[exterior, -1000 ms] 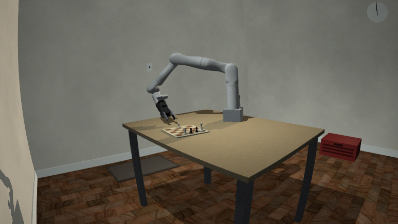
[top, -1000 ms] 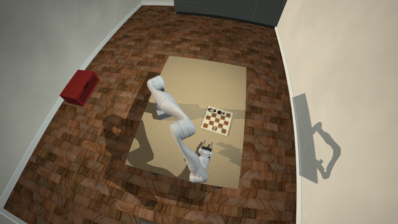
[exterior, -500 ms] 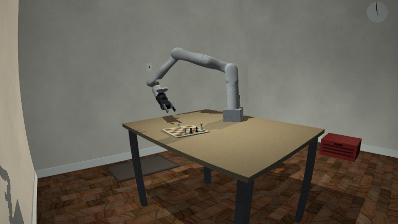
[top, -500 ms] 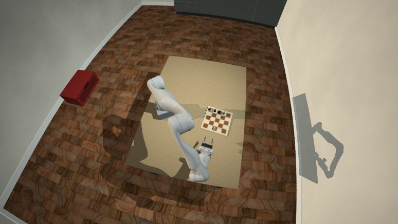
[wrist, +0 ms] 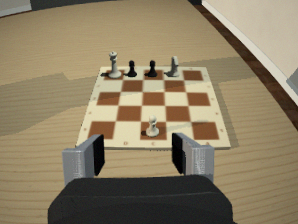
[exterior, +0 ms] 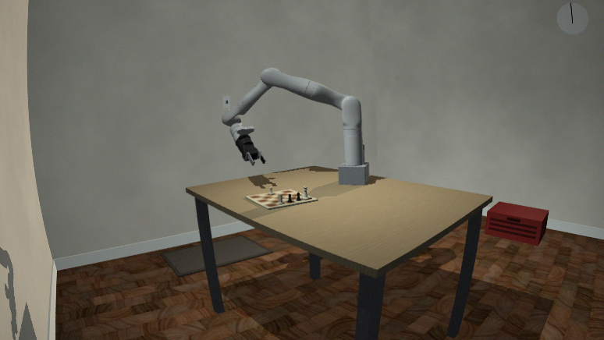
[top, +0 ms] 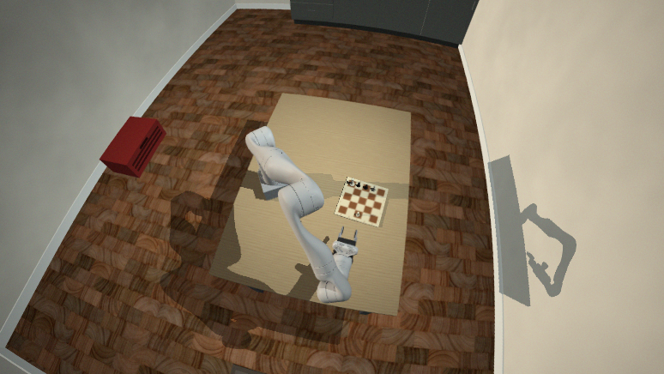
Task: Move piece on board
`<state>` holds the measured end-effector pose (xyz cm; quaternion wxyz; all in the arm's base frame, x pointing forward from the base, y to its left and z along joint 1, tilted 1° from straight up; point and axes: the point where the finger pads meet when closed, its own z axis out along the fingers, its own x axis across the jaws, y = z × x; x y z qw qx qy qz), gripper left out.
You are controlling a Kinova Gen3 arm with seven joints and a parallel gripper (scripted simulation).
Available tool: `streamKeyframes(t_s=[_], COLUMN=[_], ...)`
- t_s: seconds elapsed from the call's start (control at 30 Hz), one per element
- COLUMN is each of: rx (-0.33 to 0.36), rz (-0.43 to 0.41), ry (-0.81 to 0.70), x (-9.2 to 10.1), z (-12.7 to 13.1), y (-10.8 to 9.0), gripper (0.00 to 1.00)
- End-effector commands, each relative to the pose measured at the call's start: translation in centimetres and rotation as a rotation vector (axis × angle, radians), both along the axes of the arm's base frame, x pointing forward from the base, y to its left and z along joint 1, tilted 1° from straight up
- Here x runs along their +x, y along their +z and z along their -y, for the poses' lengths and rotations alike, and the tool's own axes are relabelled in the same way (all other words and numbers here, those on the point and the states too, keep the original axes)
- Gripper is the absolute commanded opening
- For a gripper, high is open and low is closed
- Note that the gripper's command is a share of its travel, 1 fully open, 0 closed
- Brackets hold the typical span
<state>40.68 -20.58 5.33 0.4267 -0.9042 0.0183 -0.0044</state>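
Note:
A small checkered board lies on the wooden table; it also shows in the top view and the exterior view. A white pawn stands alone in the middle column of the row nearest my gripper. In the far row stand a tall white piece, two black pieces and a grey-white piece. All look upright. The edge letters are too small to read. My gripper is open and empty. It hangs above the table in front of the board's near edge, tilted toward it.
The arm's base block stands on the table behind the board. The board lies close to the table's edge on the wall side. A red toolbox sits on the floor away from the table.

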Motion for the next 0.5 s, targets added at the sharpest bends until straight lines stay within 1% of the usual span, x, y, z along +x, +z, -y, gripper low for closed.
streamKeyframes(t_s=[0.0, 0.07, 0.13, 0.2, 0.3, 0.43, 0.47], rx=[-0.015, -0.039, -0.039, -0.071, -0.135, -0.239, -0.239], rz=[0.009, 0.02, 0.02, 0.036, 0.074, 0.154, 0.154], ry=[0.032, 0.077, 0.077, 0.14, 0.273, 0.516, 0.516], x=[0.3, 0.5, 0.5, 0.7, 1.0, 1.4, 1.4], z=[-0.8, -1.7, -1.7, -3.0, -5.5, -9.4, -9.4], y=[0.1, 0.0, 0.0, -0.1, -0.4, -0.7, -0.7], gripper=[1.0, 1.0, 1.0, 1.0, 1.0, 1.0, 1.0])
